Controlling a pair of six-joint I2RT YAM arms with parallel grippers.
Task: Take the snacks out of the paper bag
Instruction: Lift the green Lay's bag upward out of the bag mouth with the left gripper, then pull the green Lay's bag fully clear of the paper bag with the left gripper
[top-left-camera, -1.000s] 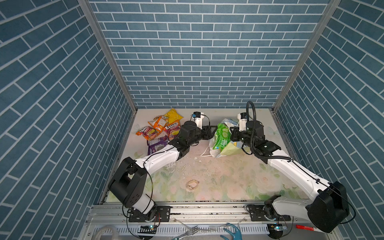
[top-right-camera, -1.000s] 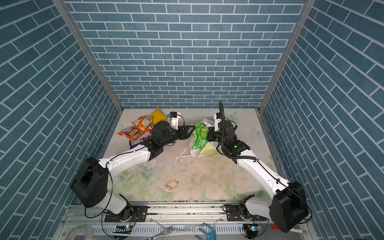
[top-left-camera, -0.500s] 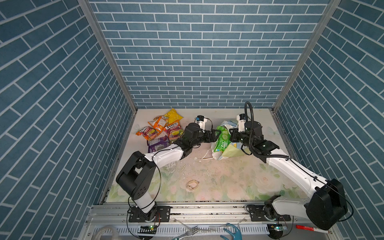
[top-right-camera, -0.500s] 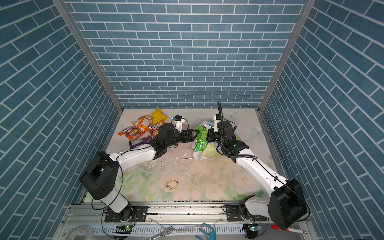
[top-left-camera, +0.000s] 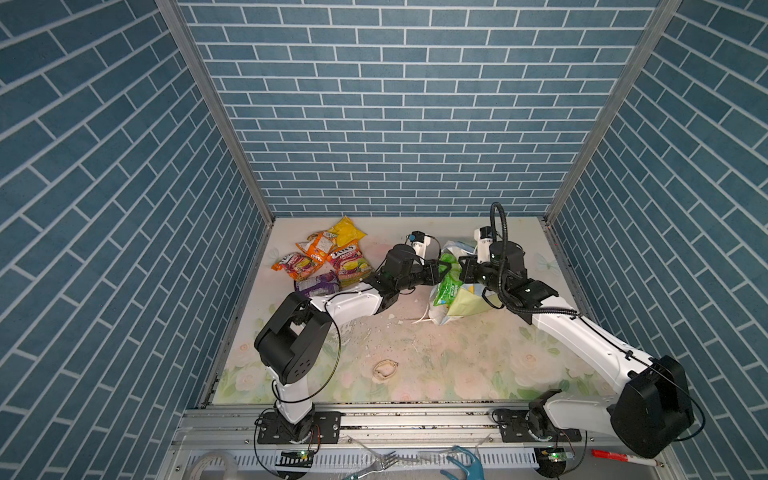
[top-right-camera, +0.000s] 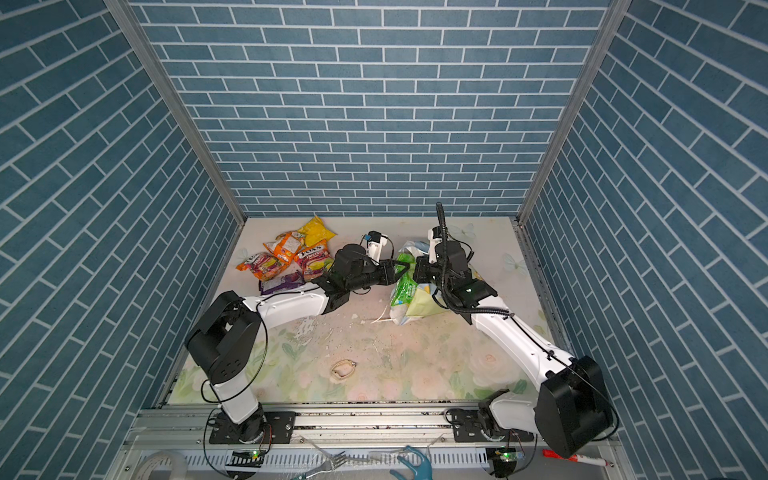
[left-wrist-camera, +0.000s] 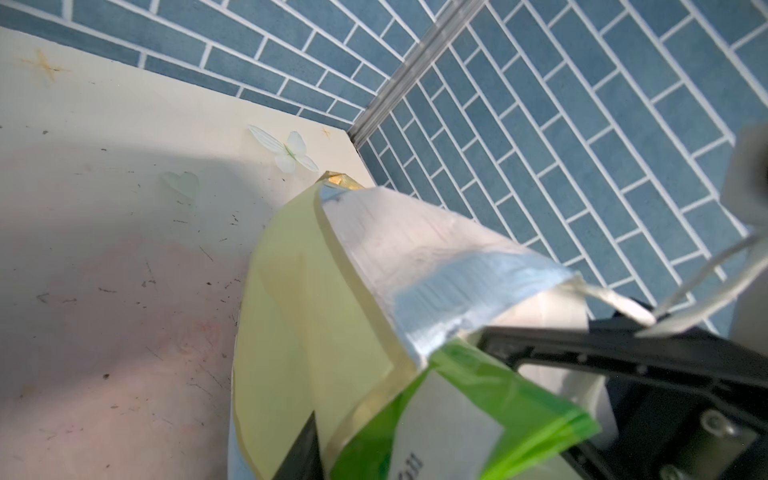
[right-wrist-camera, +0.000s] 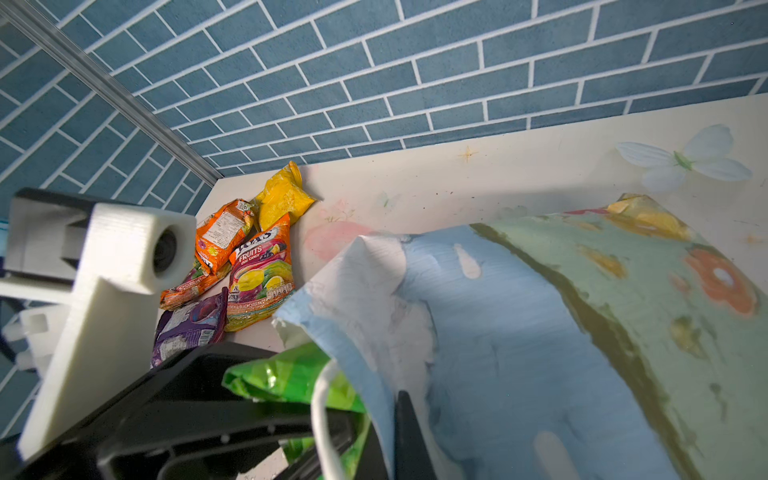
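Green pack sticks partway out of the bag mouth; the bag lies tipped on its side. L claw is at the mouth, jaws partly open, closing on the pack's top edge. R claw is fully closed on the bag's rim by the white handle. Five other snacks lie well apart from the bag, past the L claw.

Five small snack packets, one large green bag and one paper bag

The pink candy bag reads "FRUITS" and "BLACKCURRANT". In a top view it shows "FOX'S". The green packet bears a blurred, unreadable label.
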